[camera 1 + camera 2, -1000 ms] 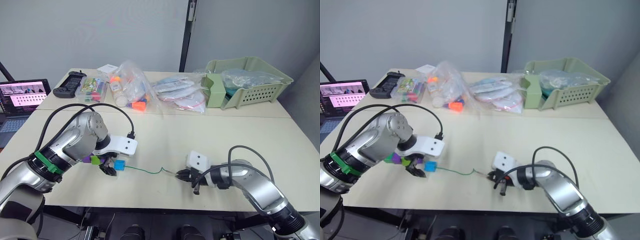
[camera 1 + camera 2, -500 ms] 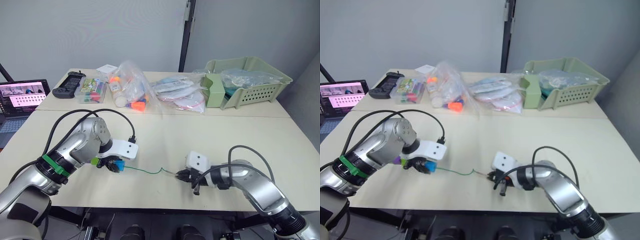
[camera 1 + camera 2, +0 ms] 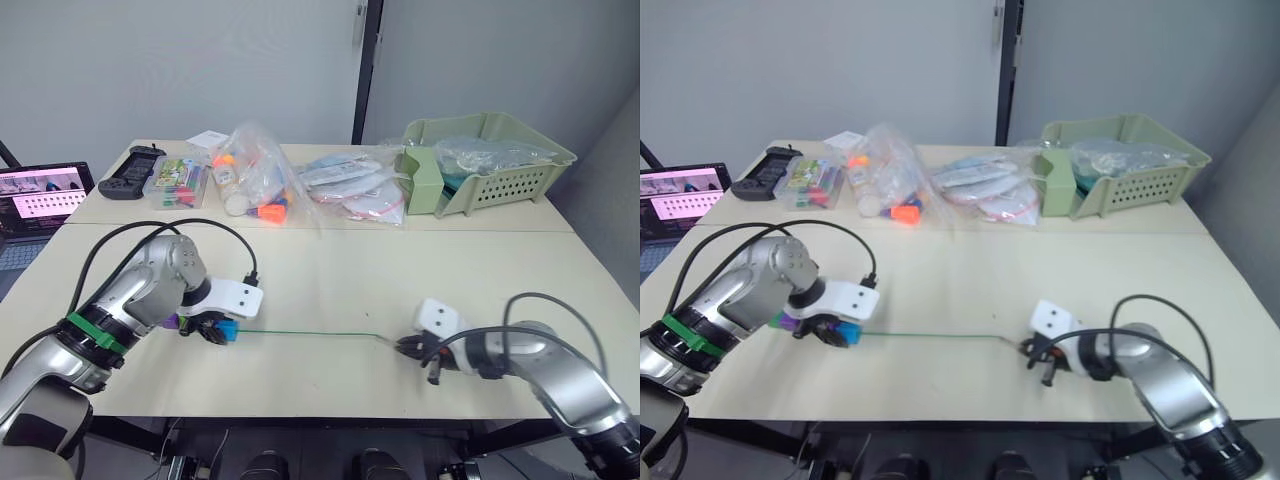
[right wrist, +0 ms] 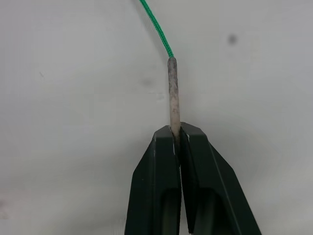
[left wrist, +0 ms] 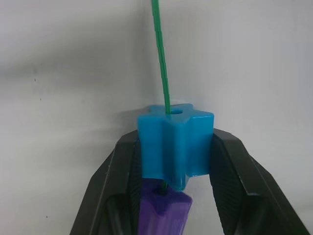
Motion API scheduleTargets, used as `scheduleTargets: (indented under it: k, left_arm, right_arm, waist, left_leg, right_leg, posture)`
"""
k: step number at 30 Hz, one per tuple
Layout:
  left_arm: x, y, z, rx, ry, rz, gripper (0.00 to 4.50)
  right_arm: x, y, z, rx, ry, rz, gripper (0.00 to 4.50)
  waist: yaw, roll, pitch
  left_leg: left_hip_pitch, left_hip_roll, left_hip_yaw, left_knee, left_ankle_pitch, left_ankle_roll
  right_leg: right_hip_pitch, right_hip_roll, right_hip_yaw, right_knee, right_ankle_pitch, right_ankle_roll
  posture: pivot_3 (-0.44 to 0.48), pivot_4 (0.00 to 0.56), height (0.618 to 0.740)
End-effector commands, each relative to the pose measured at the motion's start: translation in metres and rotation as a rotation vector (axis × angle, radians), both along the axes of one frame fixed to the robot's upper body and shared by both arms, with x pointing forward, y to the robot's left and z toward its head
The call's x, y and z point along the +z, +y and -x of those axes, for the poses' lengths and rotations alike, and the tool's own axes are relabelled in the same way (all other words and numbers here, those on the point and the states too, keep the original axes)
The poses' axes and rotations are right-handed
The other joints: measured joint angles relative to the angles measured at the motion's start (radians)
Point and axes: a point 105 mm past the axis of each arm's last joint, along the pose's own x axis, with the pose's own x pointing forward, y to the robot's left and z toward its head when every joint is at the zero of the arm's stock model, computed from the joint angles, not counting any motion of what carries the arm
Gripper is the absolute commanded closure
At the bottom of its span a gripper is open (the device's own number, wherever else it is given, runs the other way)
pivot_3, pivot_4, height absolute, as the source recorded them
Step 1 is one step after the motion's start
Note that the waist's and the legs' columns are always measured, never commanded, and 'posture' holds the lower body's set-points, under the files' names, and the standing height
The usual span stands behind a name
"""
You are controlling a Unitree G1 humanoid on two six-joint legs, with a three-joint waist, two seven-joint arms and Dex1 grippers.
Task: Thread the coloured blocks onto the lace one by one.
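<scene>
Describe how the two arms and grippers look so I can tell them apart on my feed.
Both arms are silver metal with looping black cables, white wrist camera housings and grippers of two black fingers. The left gripper sits on an arm with a green band near the elbow. The right gripper sits on an arm without one.

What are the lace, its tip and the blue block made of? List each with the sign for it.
Lace: apparently braided green cord; a fine woven ribbing shows along it.
Tip: a stiff, pale, straight sheath, dull and grey-smudged; plastic or wax, unclear which.
Blue block: likely moulded plastic; smooth, even colour, rounded edges, a clean round hole.
</scene>
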Motion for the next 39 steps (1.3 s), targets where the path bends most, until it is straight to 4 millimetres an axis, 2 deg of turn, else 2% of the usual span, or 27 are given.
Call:
scheduleTargets:
  k: [1,5,8,12,20,24,33,39]
  left_arm:
    - [-0.004,0.036,-0.001,0.113,-0.004,-0.068,3.11]
    - [-0.004,0.053,-0.001,0.154,-0.01,-0.089,3.11]
    - [-0.003,0.06,-0.001,0.177,-0.013,-0.094,3.11]
    - [-0.002,0.08,0.004,0.199,-0.013,-0.133,3.11]
    - [0.0,0.1,0.008,0.235,-0.02,-0.155,3.11]
    - [-0.002,0.099,0.005,0.243,-0.034,-0.141,3.11]
    - [-0.007,0.082,-0.003,0.245,-0.059,-0.053,3.11]
    - [-0.008,0.089,-0.006,0.256,-0.075,-0.078,3.11]
  right_arm:
    - [0.012,-0.019,-0.004,-0.051,-0.055,0.019,4.5]
    - [0.011,-0.022,0.0,-0.056,-0.051,0.027,4.5]
    - [0.011,-0.016,0.001,-0.045,-0.049,0.014,4.5]
    - [0.01,-0.013,0.001,-0.031,-0.048,0.015,4.5]
    - [0.009,-0.017,-0.002,-0.033,-0.048,0.033,4.5]
    - [0.009,-0.016,-0.005,-0.029,-0.053,0.035,4.5]
    - [0.005,-0.01,-0.008,-0.015,-0.048,0.024,4.5]
    - [0.004,-0.029,-0.009,-0.071,-0.045,0.066,4.5]
  waist:
    - [-0.003,0.0,0.0]
    - [-0.016,0.0,0.0]
    - [-0.019,0.001,0.0]
    - [-0.023,0.001,0.0]
    - [-0.021,0.001,0.0]
    - [-0.02,0.001,0.0]
    - [-0.005,0.005,-0.003]
    - [0.004,0.007,-0.004]
  left_leg:
    - [0.0,0.0,0.0,0.0,0.0,0.0]
    - [0.001,0.001,0.0,-0.001,0.0,0.0]
    - [0.003,0.002,0.001,-0.002,0.0,0.0]
    - [0.003,0.003,0.001,-0.002,0.0,0.0]
    - [0.004,0.004,0.003,-0.003,-0.001,0.001]
    - [0.004,0.004,0.004,-0.003,-0.001,0.001]
    - [0.004,0.002,0.004,-0.002,-0.001,0.001]
    - [0.005,0.001,0.004,-0.001,0.0,0.001]
  right_leg:
    - [0.0,0.0,0.0,0.0,0.0,0.0]
    - [0.001,0.001,0.0,0.0,0.0,0.0]
    - [0.001,0.001,0.0,0.0,0.0,0.0]
    - [0.001,0.002,0.001,0.0,0.0,0.0]
    - [0.001,0.003,0.002,0.0,0.0,0.0]
    - [0.001,0.003,0.002,0.0,0.0,0.0]
    - [0.002,0.001,0.002,0.0,0.0,0.0]
    - [0.003,0.0,0.002,0.0,0.0,0.0]
  posture:
    - [0.0,0.15,0.74]
    - [0.0,0.15,0.74]
    - [0.0,0.15,0.74]
    - [0.0,0.15,0.74]
    - [0.0,0.15,0.74]
    - [0.0,0.15,0.74]
    - [0.0,0.15,0.74]
    - [0.0,0.15,0.74]
